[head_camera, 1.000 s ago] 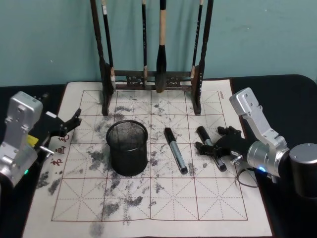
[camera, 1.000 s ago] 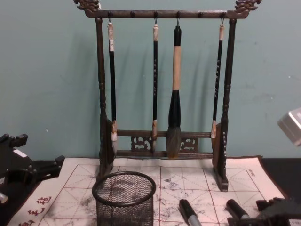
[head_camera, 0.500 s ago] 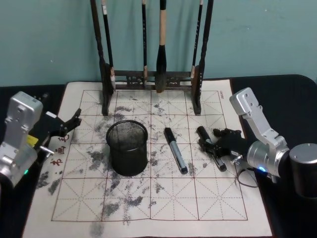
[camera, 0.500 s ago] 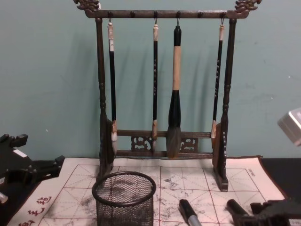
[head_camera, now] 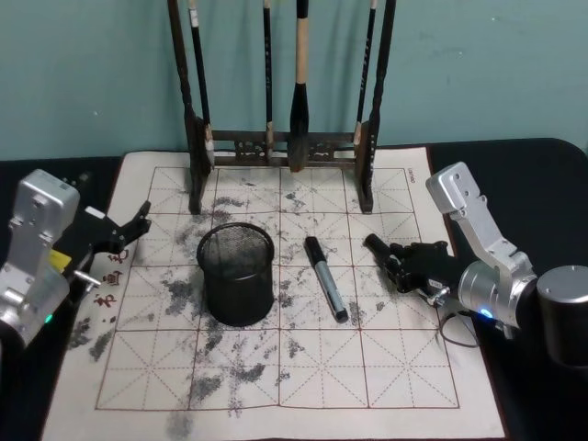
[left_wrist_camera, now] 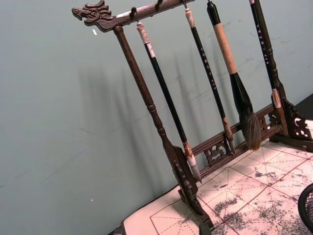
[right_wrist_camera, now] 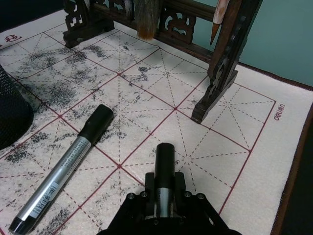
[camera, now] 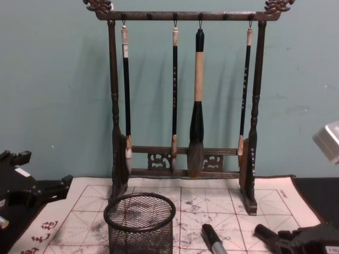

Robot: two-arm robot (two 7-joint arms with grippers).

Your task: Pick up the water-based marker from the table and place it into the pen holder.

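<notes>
Right wrist view has the right tool [right_wrist_camera: 164, 190] clamped on the black-capped grey water-based marker [right_wrist_camera: 165, 157], low by the dark table [head_camera: 551, 175]; carrying it into the round black wire-mesh pen holder [head_camera: 237, 274] remains, with the left tool [head_camera: 124, 231] parked at the table's left.

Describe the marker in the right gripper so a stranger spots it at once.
On the stained mat, look right of the mesh pen holder. Two markers are there: the gripped marker is the outer one, black cap poking from the right gripper; the other marker lies free.

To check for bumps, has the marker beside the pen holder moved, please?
No: the marker lies on the same squares of the mat, beside the pen holder.
</notes>
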